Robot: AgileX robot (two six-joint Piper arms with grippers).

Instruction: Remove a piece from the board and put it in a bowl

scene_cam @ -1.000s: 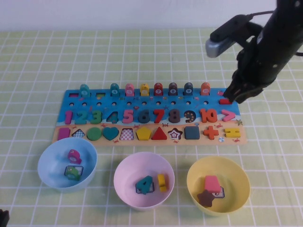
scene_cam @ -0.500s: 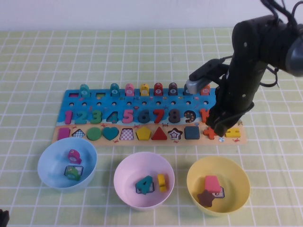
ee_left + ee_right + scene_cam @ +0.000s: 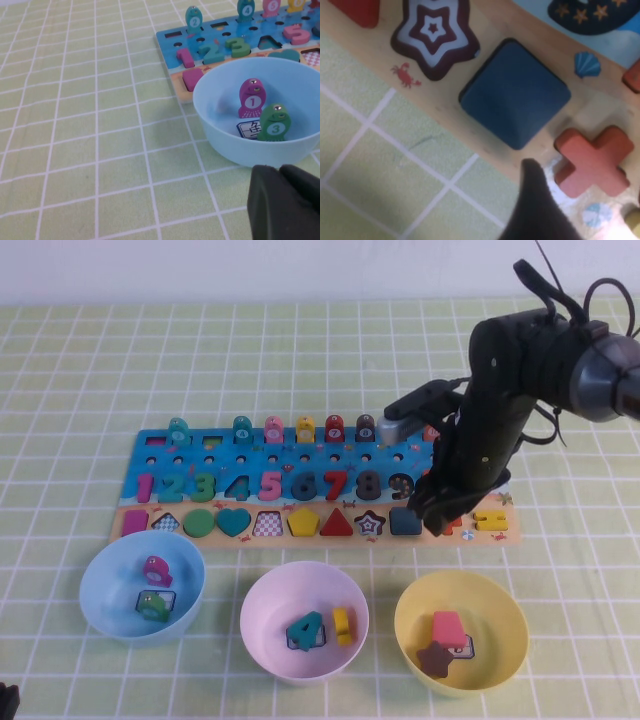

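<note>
The board [image 3: 135, 455] lies across the middle of the table. The orange-red plus piece [image 3: 595, 160] sits in its slot on the tan strip near the board's right end; in the high view the arm hides most of it. My right gripper [image 3: 437, 517] hangs low over that spot, open, with one dark finger [image 3: 535, 200] just beside the plus and not touching it. The yellow bowl [image 3: 405, 615] stands in front of it and holds a pink piece and a brown star. My left gripper [image 3: 280, 171] is shut and empty, parked near the table's front left, beside the blue bowl.
A light blue bowl [image 3: 95, 580] with two fish pegs and a pale pink bowl [image 3: 250, 610] with a 4 and a yellow piece stand in front of the board. A dark blue square [image 3: 515, 92] and a star [image 3: 435, 30] lie next to the plus. The yellow equals sign [image 3: 490, 521] lies to its right.
My right arm has moved from the board's back right corner forward and left, down to the tan strip at the plus piece. The left arm has not moved.
</note>
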